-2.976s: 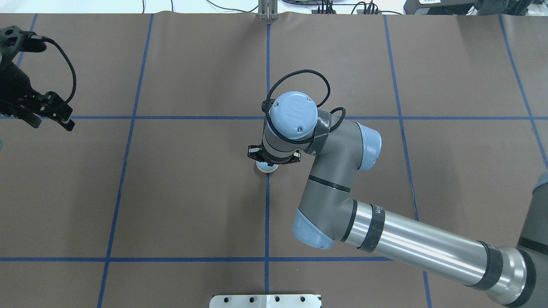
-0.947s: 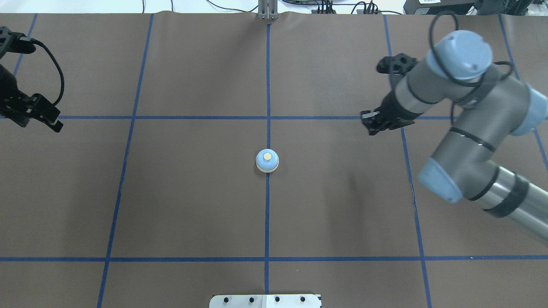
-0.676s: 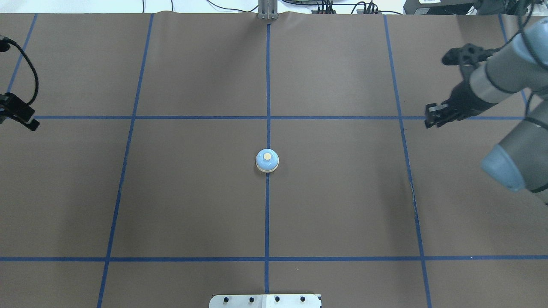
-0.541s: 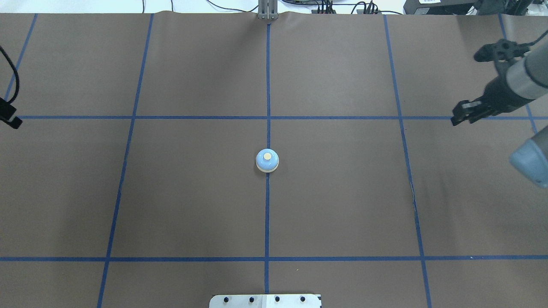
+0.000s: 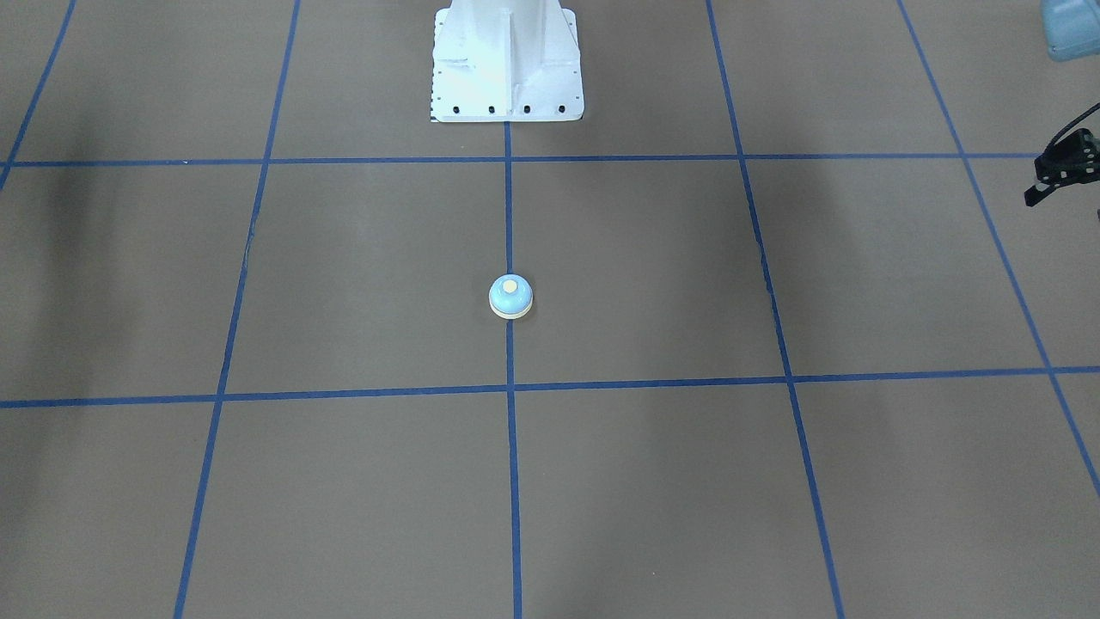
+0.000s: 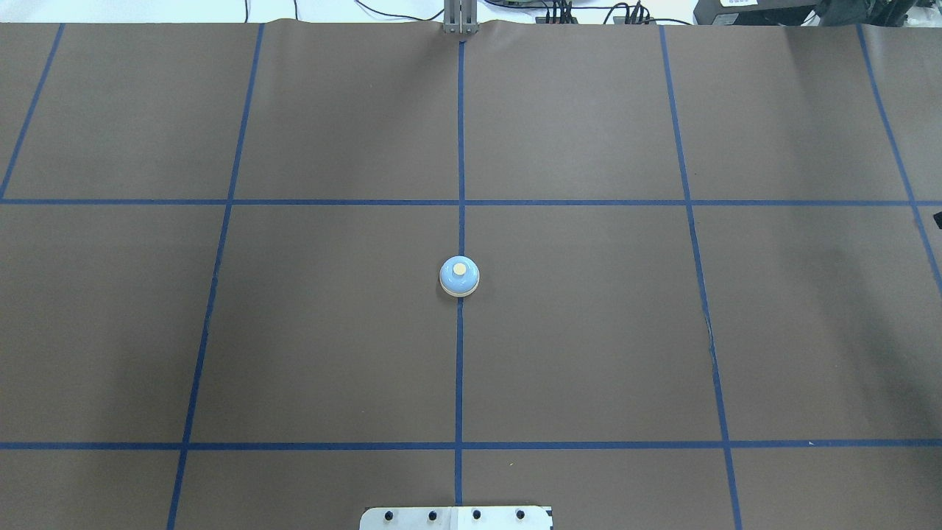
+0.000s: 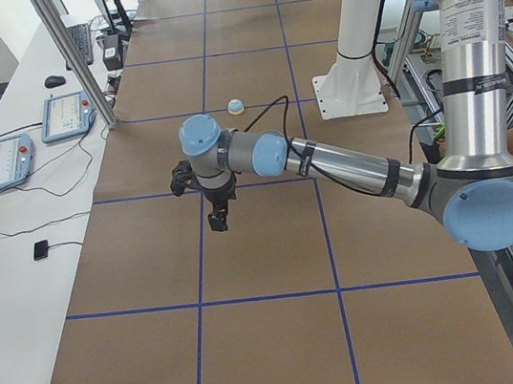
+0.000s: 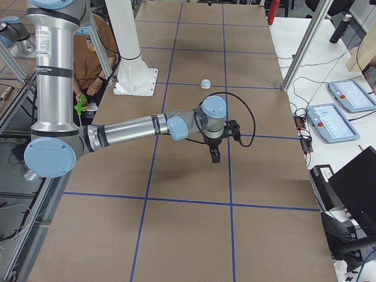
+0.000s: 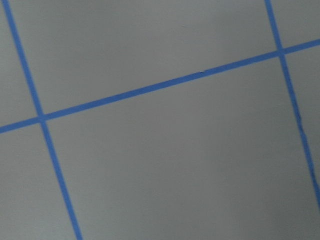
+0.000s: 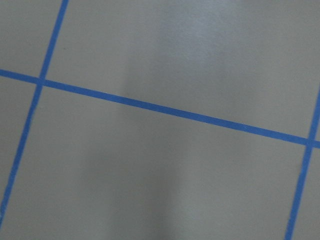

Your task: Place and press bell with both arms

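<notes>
The light-blue bell with its cream button stands upright alone on the centre tape line; it also shows in the front-facing view and both side views. My left gripper hangs above the mat, far to the bell's left; only a black part of it reaches the front-facing view's edge. My right gripper hangs far to the bell's right; a black sliver shows at the overhead edge. The left gripper is open; I cannot tell whether the right one is open or shut. Both wrist views show only mat and tape.
A brown mat with blue tape grid lines covers the table. The white bolted pedestal stands at the robot's side of the table. Tablets and cables lie on the white bench beyond the far edge.
The right arm left the bell standing at the centre and swung out to the right, out of the overhead view. The left gripper drew back past the left edge. The bell has not moved.
</notes>
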You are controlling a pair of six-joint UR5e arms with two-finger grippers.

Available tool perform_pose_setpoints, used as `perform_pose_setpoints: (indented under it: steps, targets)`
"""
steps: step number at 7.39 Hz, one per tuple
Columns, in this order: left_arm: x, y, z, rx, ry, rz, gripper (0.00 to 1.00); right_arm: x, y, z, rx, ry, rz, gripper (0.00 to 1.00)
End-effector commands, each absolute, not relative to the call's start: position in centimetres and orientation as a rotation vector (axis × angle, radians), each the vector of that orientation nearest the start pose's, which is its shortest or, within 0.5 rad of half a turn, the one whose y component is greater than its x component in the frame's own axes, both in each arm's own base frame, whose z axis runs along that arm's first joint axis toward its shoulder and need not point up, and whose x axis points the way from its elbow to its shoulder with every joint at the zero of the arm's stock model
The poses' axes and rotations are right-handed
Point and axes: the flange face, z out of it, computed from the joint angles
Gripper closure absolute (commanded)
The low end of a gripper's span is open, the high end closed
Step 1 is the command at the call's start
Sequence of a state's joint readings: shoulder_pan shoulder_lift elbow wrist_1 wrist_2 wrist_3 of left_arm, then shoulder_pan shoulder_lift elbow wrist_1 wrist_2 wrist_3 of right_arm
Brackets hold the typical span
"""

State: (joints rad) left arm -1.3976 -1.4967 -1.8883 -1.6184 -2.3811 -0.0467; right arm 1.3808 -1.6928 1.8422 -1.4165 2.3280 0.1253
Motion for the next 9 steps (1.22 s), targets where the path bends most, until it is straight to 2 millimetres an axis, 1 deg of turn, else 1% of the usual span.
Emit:
perform_pose_setpoints:
  steps: [1, 2, 3, 4, 5, 6, 7, 8, 9]
  targets:
    - [-0.8, -44.5, 55.5, 0.194, 0.832, 0.152, 0.01, 1.7, -43.5, 58.9, 0.166, -0.773, -0.123, 0.00]
    - [-1.0, -43.9, 56.6, 0.170, 0.833, 0.130, 0.01, 2.4, -43.5, 58.9, 0.172, -0.770, -0.108, 0.00]
    - [-1.1, -43.3, 56.8, 0.162, 0.834, 0.119, 0.01, 2.5, -44.2, 58.6, 0.181, -0.758, -0.108, 0.00]
    - [-1.2, -43.1, 56.0, 0.165, 0.838, 0.097, 0.01, 2.8, -44.2, 59.5, 0.167, -0.763, -0.096, 0.00]
    - [-1.6, -43.0, 56.0, 0.171, 0.836, 0.091, 0.01, 4.0, -44.1, 59.3, 0.179, -0.766, -0.072, 0.00]
    - [-1.7, -42.9, 55.8, 0.186, 0.837, 0.093, 0.01, 4.3, -44.1, 60.1, 0.169, -0.756, -0.061, 0.00]
    - [-2.2, -41.0, 56.2, 0.194, 0.837, 0.094, 0.01, 4.3, -43.9, 60.8, 0.156, -0.759, -0.056, 0.00]
    - [-2.4, -39.6, 56.1, 0.221, 0.836, 0.107, 0.01, 4.2, -43.8, 61.2, 0.154, -0.760, -0.059, 0.00]
    - [-2.5, -39.7, 56.6, 0.216, 0.826, 0.105, 0.01, 4.4, -43.1, 61.6, 0.146, -0.759, -0.054, 0.00]
